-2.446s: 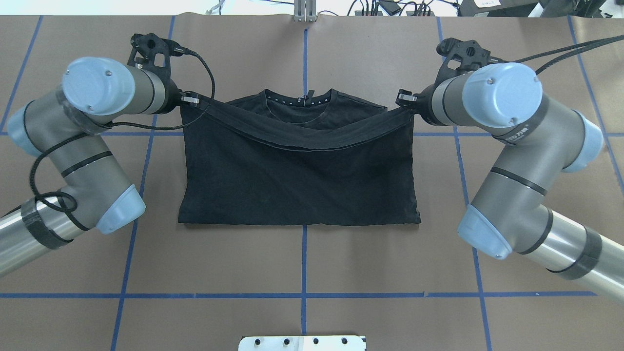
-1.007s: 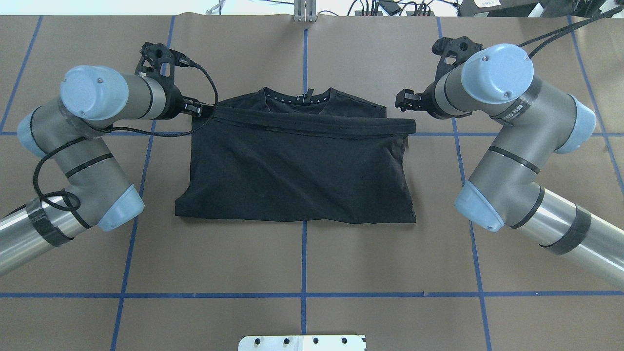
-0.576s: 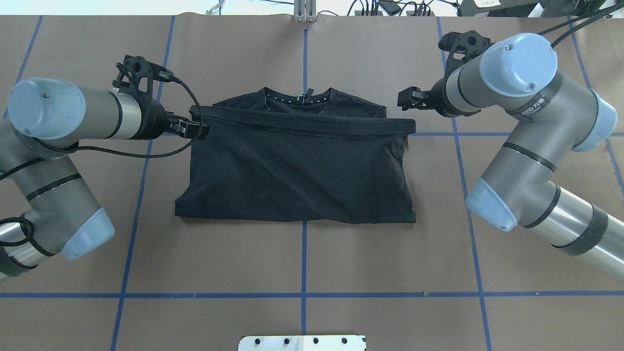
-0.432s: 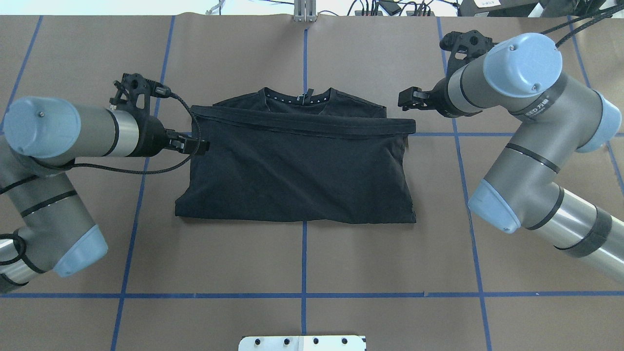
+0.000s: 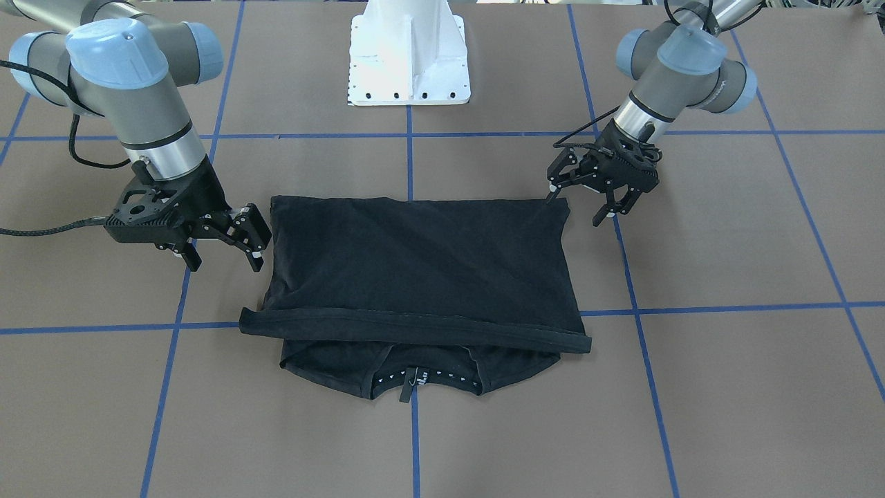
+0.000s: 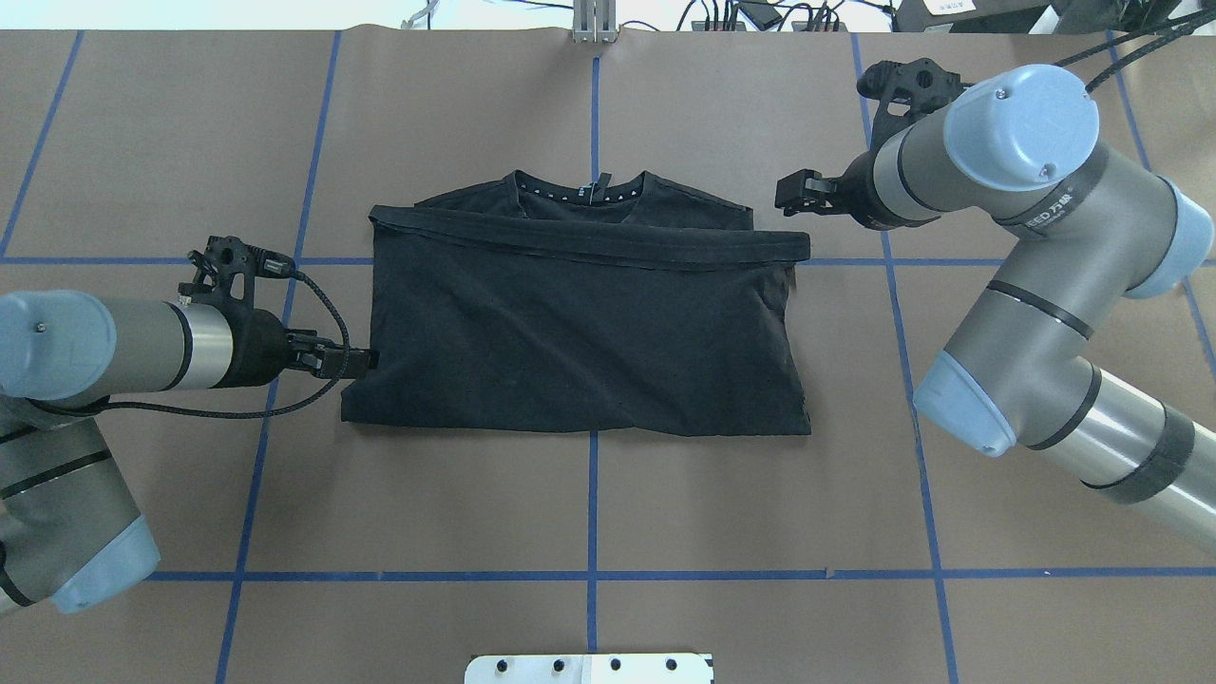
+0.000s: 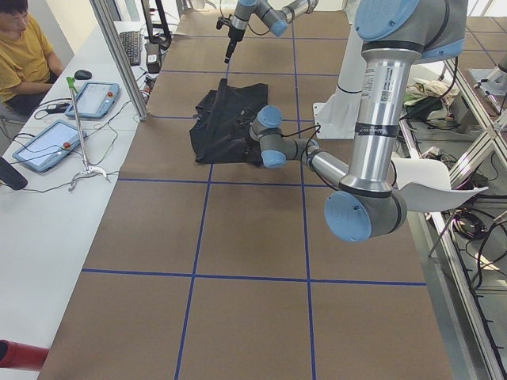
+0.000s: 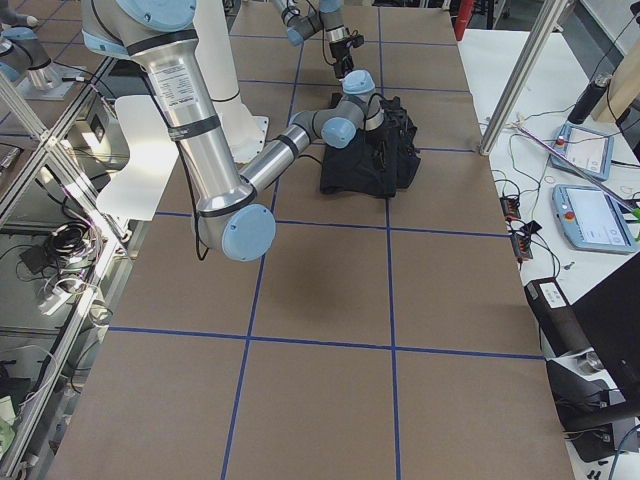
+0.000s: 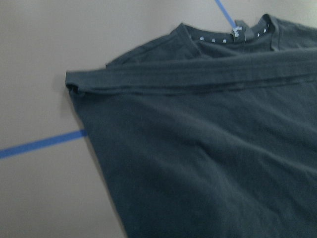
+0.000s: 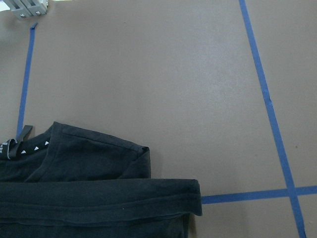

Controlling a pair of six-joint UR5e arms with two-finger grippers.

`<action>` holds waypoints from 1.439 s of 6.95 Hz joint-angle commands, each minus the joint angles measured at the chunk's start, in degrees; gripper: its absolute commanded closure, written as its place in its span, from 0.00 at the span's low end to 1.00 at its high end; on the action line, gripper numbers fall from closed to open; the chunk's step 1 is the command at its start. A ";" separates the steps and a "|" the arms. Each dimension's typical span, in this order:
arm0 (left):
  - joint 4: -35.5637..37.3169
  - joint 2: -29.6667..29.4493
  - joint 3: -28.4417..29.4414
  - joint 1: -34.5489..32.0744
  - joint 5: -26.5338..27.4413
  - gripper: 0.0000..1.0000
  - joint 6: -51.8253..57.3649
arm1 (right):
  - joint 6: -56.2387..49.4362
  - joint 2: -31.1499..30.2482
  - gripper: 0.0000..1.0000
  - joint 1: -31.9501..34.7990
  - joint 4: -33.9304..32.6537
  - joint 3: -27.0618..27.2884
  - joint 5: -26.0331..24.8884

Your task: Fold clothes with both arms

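1. The black T-shirt [image 6: 579,342] lies flat on the counter [image 6: 589,513], folded once. Its hem band [image 6: 589,245] sits just short of the collar [image 6: 579,193], and its long axis runs left to right.
2. The left arm [image 6: 123,344] has its jaws spread wide and empty, low at the shirt's left edge by the near corner. I cannot tell whether a tip touches cloth.
3. The right arm [image 6: 997,161] has its jaws open and empty too, just outside the far right corner and apart from the cloth.
4. My read: the next fold crosses that long axis, so both side edges need gripping. The left arm is nearer its edge; it will close in first.
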 commanded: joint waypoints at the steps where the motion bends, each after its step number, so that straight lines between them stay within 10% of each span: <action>1: -3.42 -0.85 4.60 2.76 2.78 0.00 -0.78 | 0.00 0.00 0.00 0.00 0.00 0.03 -0.07; 9: -7.48 -0.25 5.42 7.16 2.95 0.26 -3.77 | 0.09 -0.09 0.00 0.00 0.00 0.38 -0.16; 10: -7.48 -0.25 5.42 7.16 2.87 0.53 -3.94 | 0.09 0.00 0.00 0.00 0.00 0.38 -0.16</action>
